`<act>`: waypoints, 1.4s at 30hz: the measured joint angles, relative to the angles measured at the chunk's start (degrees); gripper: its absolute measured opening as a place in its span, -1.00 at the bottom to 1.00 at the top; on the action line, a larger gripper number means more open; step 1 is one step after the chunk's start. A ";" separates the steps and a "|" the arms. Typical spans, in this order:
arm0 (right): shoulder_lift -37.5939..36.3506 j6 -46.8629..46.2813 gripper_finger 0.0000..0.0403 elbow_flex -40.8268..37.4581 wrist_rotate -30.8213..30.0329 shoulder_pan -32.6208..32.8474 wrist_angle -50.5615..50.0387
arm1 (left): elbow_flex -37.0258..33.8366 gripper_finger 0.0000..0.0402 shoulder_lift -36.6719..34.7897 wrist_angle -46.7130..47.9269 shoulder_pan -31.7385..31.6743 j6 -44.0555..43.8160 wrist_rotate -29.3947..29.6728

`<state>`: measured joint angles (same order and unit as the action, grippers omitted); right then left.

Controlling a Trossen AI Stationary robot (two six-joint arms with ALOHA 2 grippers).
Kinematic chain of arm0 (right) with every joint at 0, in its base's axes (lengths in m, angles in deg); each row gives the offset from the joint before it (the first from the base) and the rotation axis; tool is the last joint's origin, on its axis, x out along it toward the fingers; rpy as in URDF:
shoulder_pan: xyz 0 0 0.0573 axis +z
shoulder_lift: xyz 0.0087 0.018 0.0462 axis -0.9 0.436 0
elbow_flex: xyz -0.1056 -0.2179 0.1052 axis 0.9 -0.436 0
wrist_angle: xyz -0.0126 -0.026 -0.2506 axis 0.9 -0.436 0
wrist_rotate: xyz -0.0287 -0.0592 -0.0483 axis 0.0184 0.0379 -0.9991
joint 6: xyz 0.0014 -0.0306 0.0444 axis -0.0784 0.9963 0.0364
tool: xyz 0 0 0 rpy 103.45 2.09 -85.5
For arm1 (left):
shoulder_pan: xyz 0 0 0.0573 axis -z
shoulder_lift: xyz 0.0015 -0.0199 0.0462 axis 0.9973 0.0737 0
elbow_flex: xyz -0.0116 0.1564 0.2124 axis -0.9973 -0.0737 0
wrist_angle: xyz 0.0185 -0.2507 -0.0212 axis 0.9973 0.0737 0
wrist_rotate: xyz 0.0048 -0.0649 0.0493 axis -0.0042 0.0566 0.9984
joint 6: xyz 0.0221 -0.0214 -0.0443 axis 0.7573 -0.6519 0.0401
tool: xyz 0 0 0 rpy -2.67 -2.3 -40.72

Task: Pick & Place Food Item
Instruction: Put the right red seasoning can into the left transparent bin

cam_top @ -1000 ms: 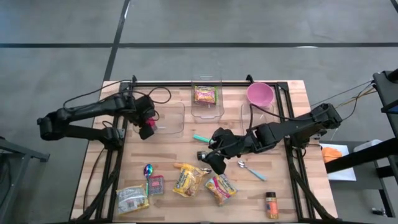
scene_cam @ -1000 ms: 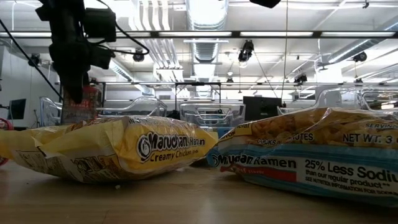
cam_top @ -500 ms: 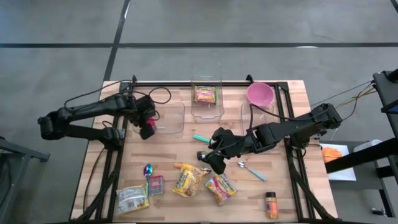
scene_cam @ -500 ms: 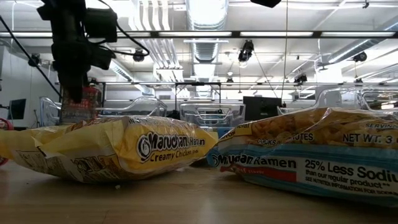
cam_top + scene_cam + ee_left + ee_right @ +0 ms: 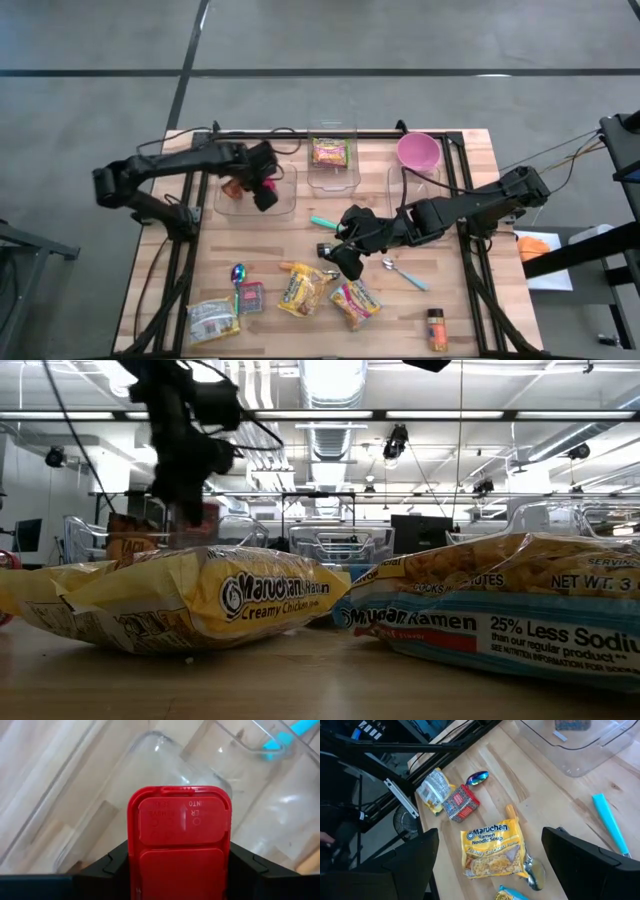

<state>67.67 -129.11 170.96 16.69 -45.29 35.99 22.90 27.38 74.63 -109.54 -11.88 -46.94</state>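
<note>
Left gripper (image 5: 262, 190) clamps a red-lidded jar (image 5: 179, 840) over the clear bin (image 5: 285, 205); right gripper (image 5: 345, 262), jaws wide and empty, nearby

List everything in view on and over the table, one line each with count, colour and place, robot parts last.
Clear bins: three, along the far side; left one under the left gripper, middle one holding a ramen pack, right one partly hidden.
Pink bowl: one, far right corner.
Ramen packs: four; one in the middle bin, one yellow and one blue-and-orange near the front centre, one pale at front left.
Small red box: one, front left.
Iridescent spoon: one, beside the red box.
Metal spoon: one, teal handle, right of centre.
Teal stick: one, centre.
Spice jar: one, orange, front right.
Red-lidded container: one, held over the left bin.
Left gripper: shut on the container.
Right gripper: open, over the centre.
</note>
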 joint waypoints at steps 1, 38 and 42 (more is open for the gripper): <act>0.00 -0.02 0.74 0.00 0.01 0.02 0.00 | 0.88 0.05 1.62 -0.07 0.04 0.00 0.02; -0.23 0.51 0.74 2.58 0.16 0.15 -1.41 | 7.30 0.05 15.00 -7.04 -0.51 -36.16 5.79; -1.70 0.65 0.74 2.61 0.15 0.15 -4.23 | 7.06 0.05 15.32 -7.33 0.66 -39.21 7.64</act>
<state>65.97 -128.46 173.57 16.84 -45.15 31.76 29.97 42.70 67.31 -108.88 -51.09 -39.30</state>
